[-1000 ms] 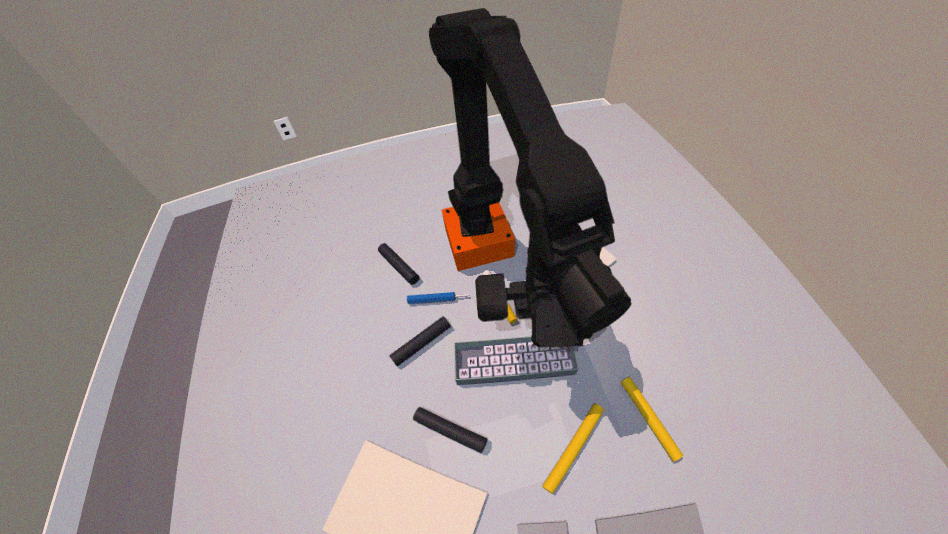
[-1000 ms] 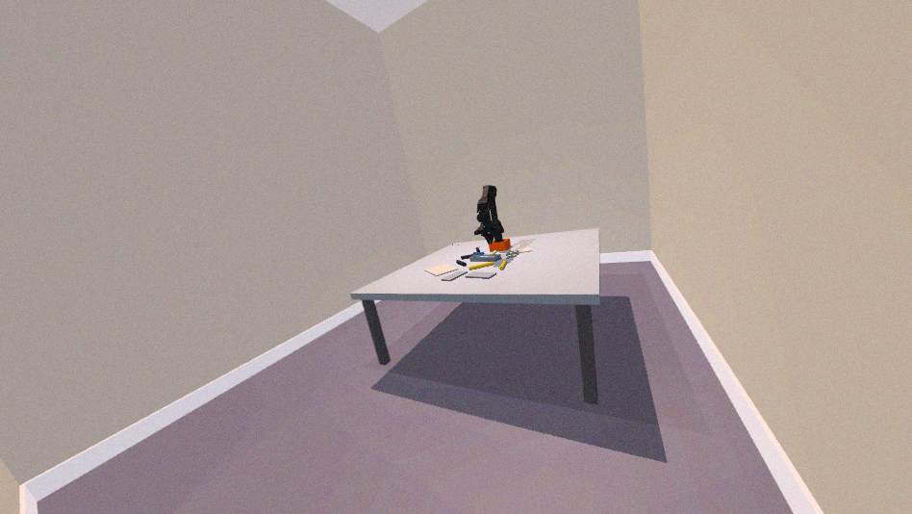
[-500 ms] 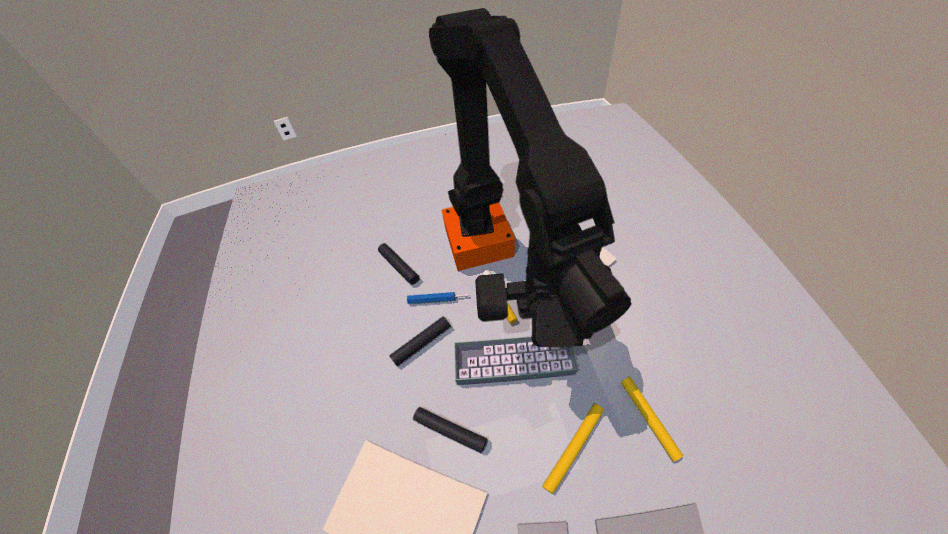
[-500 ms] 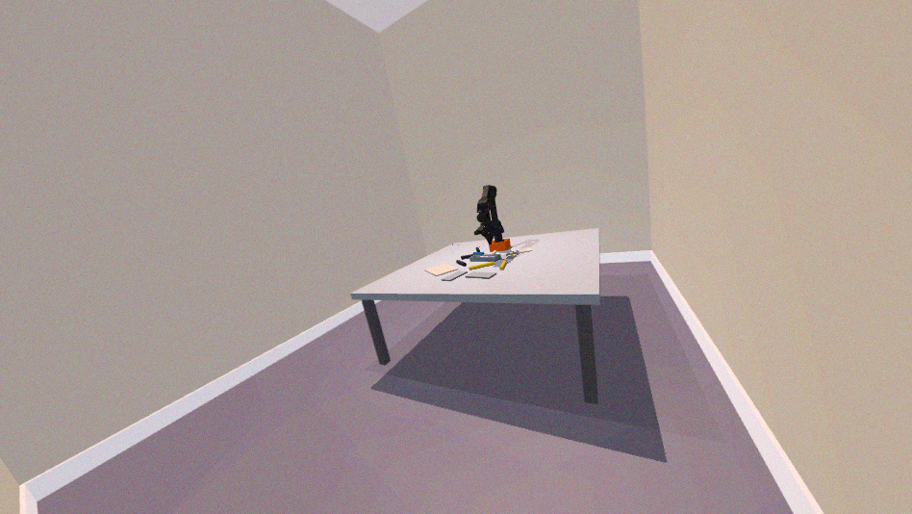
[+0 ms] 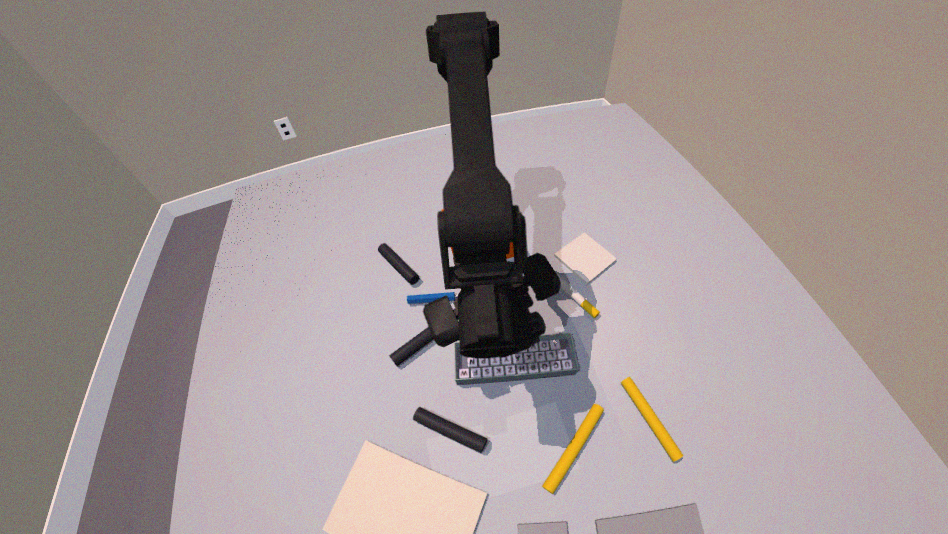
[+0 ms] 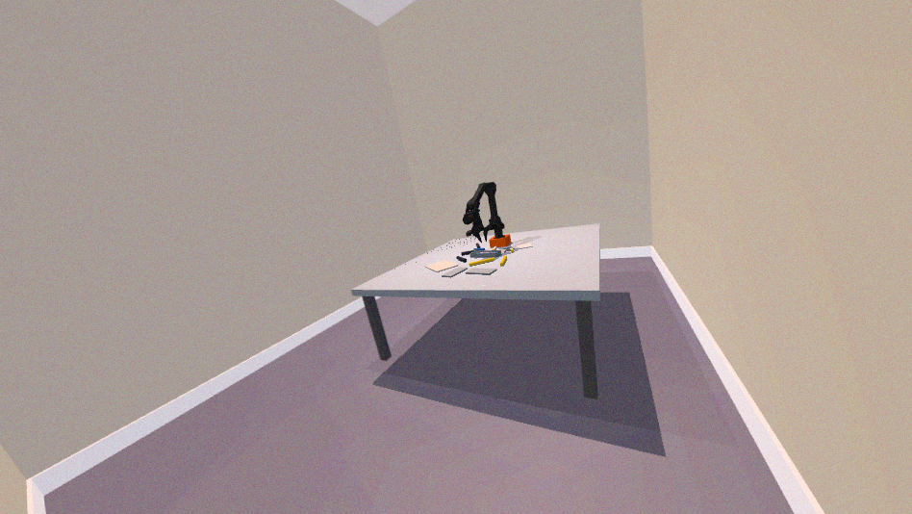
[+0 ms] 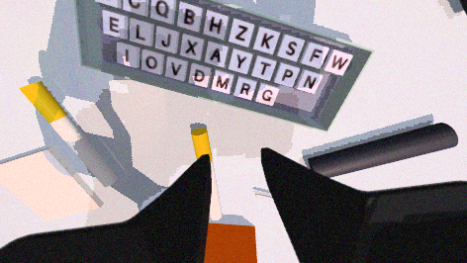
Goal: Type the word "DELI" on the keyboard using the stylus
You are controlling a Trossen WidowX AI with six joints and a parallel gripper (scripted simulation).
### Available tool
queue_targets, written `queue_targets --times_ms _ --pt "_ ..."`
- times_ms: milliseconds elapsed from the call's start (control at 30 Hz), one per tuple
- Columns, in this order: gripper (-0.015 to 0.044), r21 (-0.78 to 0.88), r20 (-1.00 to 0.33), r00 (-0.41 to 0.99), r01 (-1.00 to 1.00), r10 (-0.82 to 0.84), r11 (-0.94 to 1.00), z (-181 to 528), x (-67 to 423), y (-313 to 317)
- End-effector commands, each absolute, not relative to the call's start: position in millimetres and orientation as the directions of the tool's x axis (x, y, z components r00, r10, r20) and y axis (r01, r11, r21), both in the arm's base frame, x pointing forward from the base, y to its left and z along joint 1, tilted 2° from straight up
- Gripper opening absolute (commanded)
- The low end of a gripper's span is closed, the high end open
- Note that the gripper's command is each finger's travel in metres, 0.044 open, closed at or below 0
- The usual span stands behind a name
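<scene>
Through the wrist camera we see our black parallel-jaw gripper (image 7: 233, 163) partly open with nothing held between its dark fingers. The task's white stylus with a yellow tip (image 7: 64, 126) lies flat on the pale grey desk (image 5: 729, 298), off to the side beside a cream square card (image 7: 30, 188). The grey-green keyboard with white lettered keys (image 7: 218, 54) sits just ahead, with a black cylinder (image 7: 381, 148) nearby.

Matt black pincer (image 7: 233, 163); glossy dark cylinder (image 7: 386, 146); matt keyboard (image 7: 225, 59).
</scene>
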State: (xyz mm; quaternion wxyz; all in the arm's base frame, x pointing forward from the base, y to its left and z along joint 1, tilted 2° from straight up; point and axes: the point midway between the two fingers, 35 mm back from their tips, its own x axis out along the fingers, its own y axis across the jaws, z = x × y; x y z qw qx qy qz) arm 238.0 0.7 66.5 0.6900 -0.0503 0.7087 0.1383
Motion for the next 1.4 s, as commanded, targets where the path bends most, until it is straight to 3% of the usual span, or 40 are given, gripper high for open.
queue_targets --times_ms 0,400,800,1367 --pt "0.015 0.243 -0.968 -0.089 -0.577 0.236 0.78 54.0 209.9 -45.6" --pt "0.015 0.216 -0.918 -0.039 -0.884 0.394 0.415 44.3 165.2 -92.4" --pt "0.015 -0.023 -0.869 0.069 -0.995 0.491 0.099 40.5 133.4 -109.9" --pt "0.015 -0.042 -0.866 0.074 -0.996 0.494 0.076 40.3 130.3 -109.1"
